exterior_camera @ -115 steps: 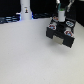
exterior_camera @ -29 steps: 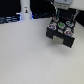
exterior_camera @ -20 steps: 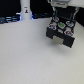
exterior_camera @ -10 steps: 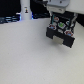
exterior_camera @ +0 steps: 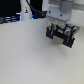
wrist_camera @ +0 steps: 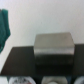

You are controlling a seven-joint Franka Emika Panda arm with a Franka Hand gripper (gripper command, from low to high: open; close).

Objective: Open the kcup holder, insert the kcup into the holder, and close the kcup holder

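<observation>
Since earlier, arm has descended over kcup holder (exterior_camera: pixel 62 34), at two o'clock on tabletop (exterior_camera: pixel 30 57). Fingers' state: cannot tell. Kcup unseen. Advise pulling drawer squarely.

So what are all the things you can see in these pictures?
Black boxy kcup holder: one, black with pale marks on its front, standing on the table toward the exterior view's right, under the arm.
Grey metal-looking block: one, grey, in the wrist view against a black surface; too blurred to say what it is.
Pale round shapes: a few, whitish, along the wrist picture's edge; too blurred to name.
Green blurry thing: one, green, at the wrist picture's edge; cannot tell what it is.
White table: one, white, filling most of the exterior view.
Robot arm: one, white, above the holder; its hand cannot be made out clearly.
</observation>
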